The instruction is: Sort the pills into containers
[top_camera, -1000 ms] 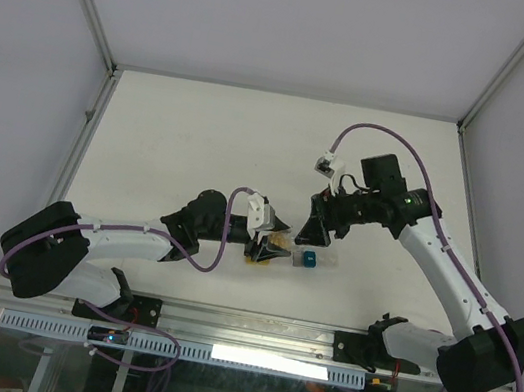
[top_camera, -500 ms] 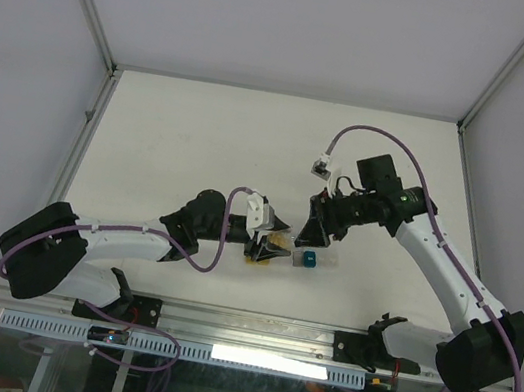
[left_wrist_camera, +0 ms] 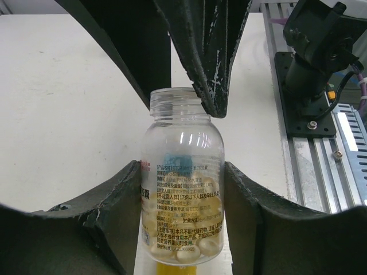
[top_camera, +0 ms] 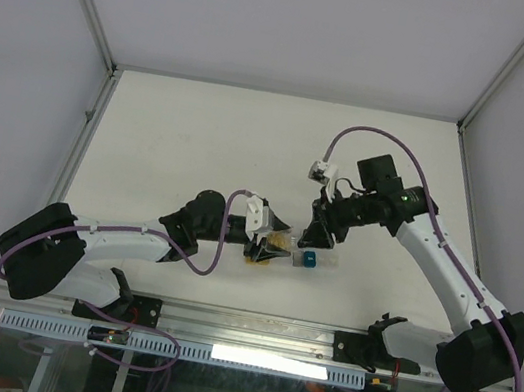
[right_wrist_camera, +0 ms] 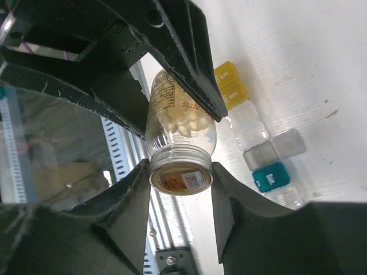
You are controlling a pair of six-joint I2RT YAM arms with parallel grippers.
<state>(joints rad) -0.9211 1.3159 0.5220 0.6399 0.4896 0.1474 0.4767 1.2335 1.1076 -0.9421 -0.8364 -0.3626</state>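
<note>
My left gripper [left_wrist_camera: 182, 189] is shut on the body of a clear pill bottle [left_wrist_camera: 182, 149] with a printed label. Pale yellow pills [left_wrist_camera: 189, 232] fill its lower part. The bottle has no cap and bare threads show. My right gripper [right_wrist_camera: 180, 177] has a finger on each side of the bottle's threaded neck [right_wrist_camera: 179, 163], whose mouth shows a printed seal. The pill-box row lies on the table beneath: yellow cells [right_wrist_camera: 230, 83], clear cells [right_wrist_camera: 251, 123], grey cells [right_wrist_camera: 261, 154], a teal cell [right_wrist_camera: 270, 176]. From above, both grippers [top_camera: 266, 246] [top_camera: 311, 235] meet over the box [top_camera: 310, 259].
The white table [top_camera: 202, 135] is walled by grey panels on three sides. The aluminium rail [top_camera: 248, 331] with the arm bases runs along the near edge, close under the bottle. The right arm's base bracket [left_wrist_camera: 312, 86] shows in the left wrist view.
The right arm's wrist has shifted slightly down and left while staying at the bottle. The left arm and the bottle have hardly moved.
</note>
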